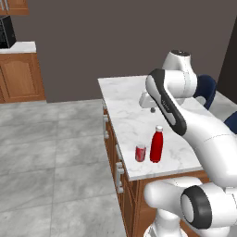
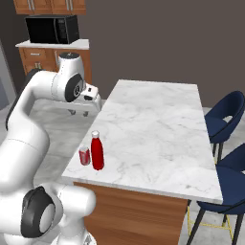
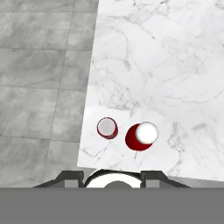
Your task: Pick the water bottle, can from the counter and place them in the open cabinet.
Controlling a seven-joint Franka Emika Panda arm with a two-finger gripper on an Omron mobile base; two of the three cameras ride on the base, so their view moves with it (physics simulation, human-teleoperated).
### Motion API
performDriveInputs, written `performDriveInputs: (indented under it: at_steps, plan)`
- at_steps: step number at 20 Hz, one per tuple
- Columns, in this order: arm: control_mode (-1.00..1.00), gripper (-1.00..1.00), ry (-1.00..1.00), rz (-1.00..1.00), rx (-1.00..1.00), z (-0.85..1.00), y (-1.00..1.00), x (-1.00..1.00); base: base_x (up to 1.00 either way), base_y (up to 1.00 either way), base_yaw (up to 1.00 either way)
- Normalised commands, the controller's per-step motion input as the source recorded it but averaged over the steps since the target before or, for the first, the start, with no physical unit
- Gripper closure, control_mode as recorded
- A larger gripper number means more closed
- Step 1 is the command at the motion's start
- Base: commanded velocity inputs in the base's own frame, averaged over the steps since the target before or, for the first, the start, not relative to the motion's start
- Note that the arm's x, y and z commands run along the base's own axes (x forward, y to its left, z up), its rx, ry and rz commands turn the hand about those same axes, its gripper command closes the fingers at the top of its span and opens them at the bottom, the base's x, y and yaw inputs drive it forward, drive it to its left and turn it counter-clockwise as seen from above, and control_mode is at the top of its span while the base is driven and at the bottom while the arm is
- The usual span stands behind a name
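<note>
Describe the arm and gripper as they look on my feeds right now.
The arm is glossy white, built of rounded tubular links with dark grey bands and caps at the joints. The gripper is a white block-shaped hand with two small dark fingertips. No cables are visible.

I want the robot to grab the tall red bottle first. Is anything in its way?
Nothing visible is. The gripper hangs above the counter, and the bottle stands upright below it, with the can right beside it.
</note>
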Motion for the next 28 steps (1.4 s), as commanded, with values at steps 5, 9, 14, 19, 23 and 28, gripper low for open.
performDriveInputs:
  at_steps: [5, 9, 14, 19, 23, 28]
  plan:
    - [-1.00, -1.00, -0.04, 0.03, 0.00, -0.02, 0.00, 0.00, 0.00, 0.00, 0.00]
    - [-1.00, -1.00, -0.07, 0.14, -0.03, -0.17, 0.00, -0.01, 0.00, 0.00, 0.00]
    - [-1.00, -1.00, -0.10, 0.17, -0.06, -0.18, -0.04, -0.20, 0.00, 0.00, 0.00]
    - [-1.00, -1.00, -0.02, 0.18, -0.06, -0.22, -0.07, -0.38, 0.00, 0.00, 0.00]
    - [-1.00, -1.00, 0.00, 0.18, -0.08, -0.22, -0.04, -0.35, 0.00, 0.00, 0.00]
    - [-1.00, -1.00, 0.00, 0.19, -0.02, -0.17, -0.06, -0.21, 0.00, 0.00, 0.00]
